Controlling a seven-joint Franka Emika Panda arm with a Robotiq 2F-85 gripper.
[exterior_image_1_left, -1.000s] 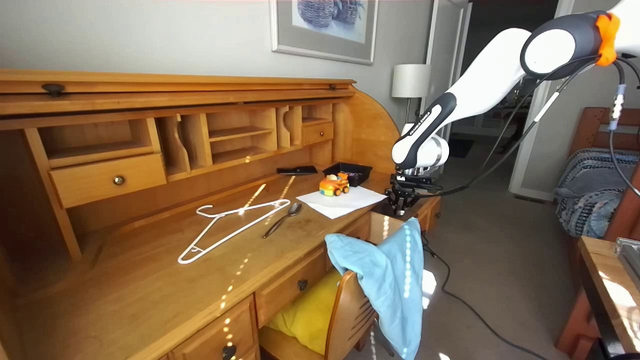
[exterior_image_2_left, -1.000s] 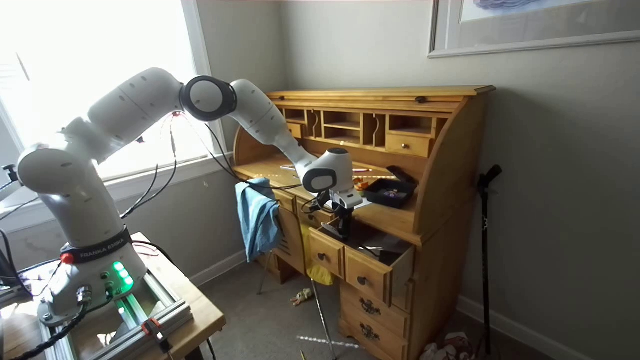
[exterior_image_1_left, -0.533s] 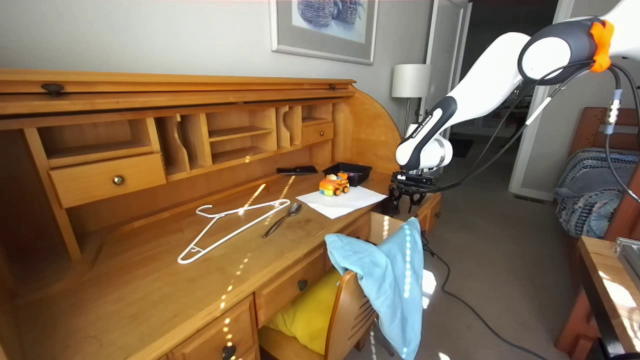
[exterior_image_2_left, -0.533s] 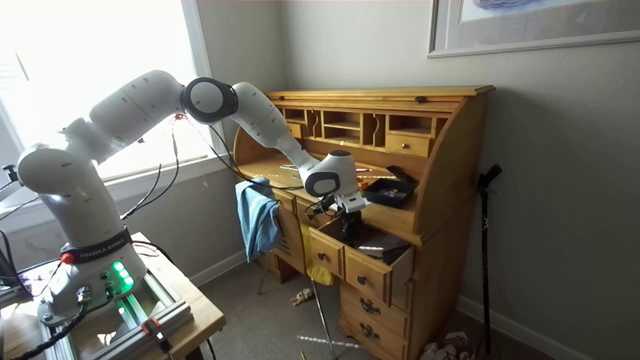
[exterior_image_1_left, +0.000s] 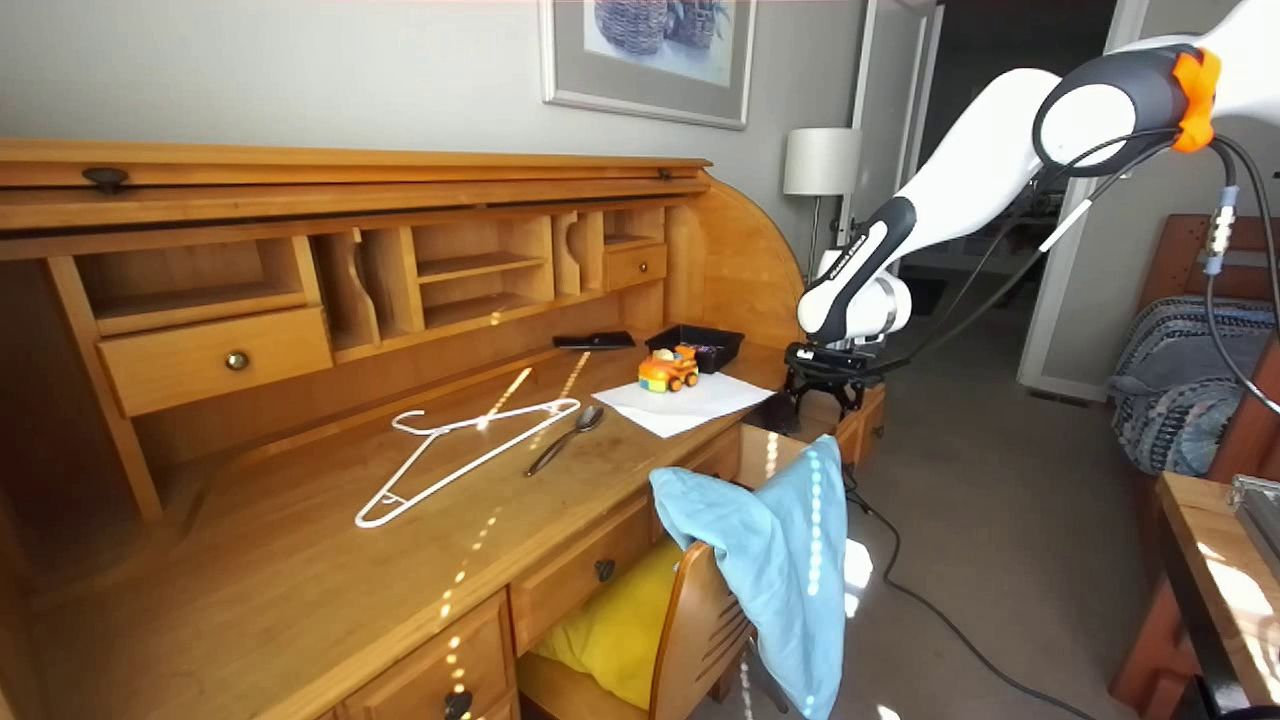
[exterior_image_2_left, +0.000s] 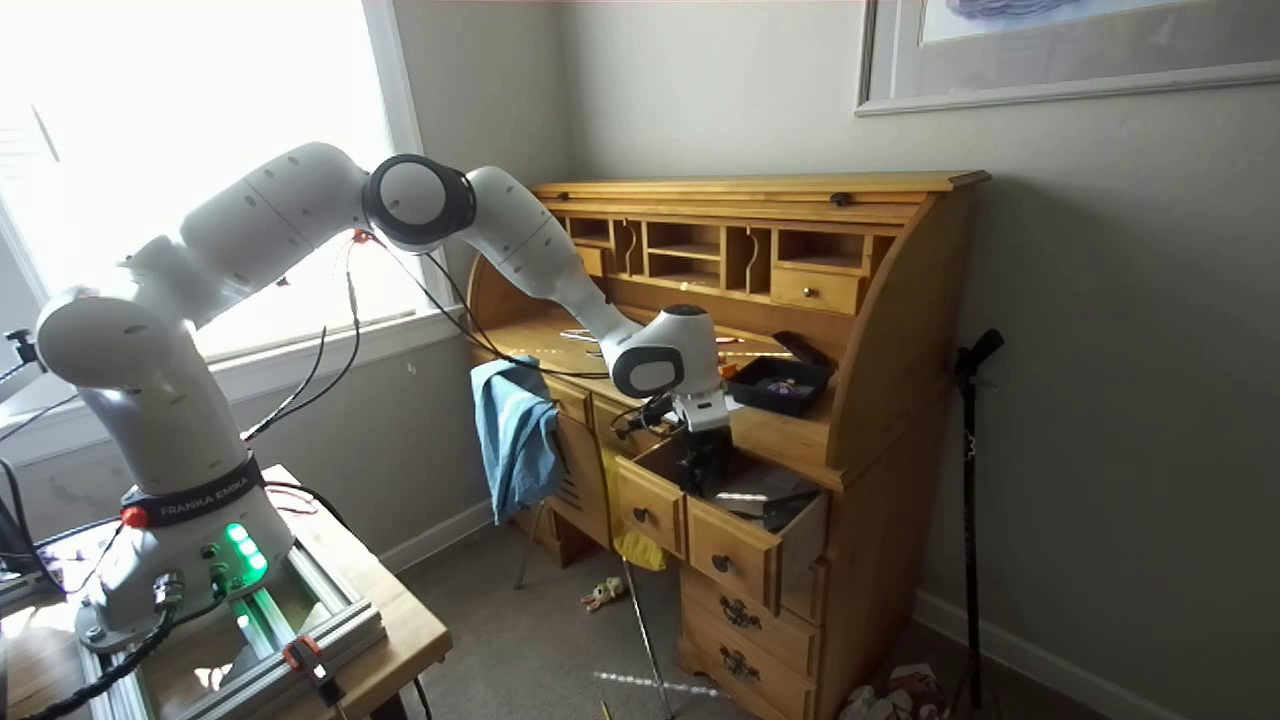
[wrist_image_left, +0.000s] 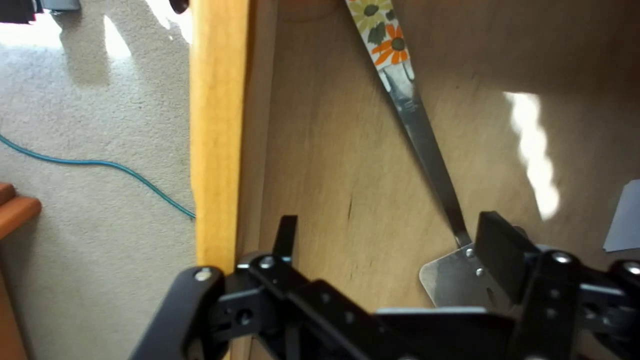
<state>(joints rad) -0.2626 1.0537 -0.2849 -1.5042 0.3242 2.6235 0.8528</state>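
Observation:
My gripper stands open over the pulled-out desk drawer, its fingers wide apart and nothing between them gripped. On the drawer's wooden bottom lies a metal spatula with a flower-patterned handle. Its blade is under the right-hand finger in the wrist view, which hides part of it; whether they touch I cannot tell. The left-hand finger is near the drawer's front wall. In both exterior views the gripper points down at the open drawer.
A white card lies in the drawer. On the desktop are an orange toy truck on white paper, a black tray, a spoon and a white hanger. A blue cloth hangs over the chair beside the drawer.
The fingers have spread from nearly shut to wide apart. The gripper has shifted a little to the right in both exterior views. A pale flat piece beside it is no longer seen there.

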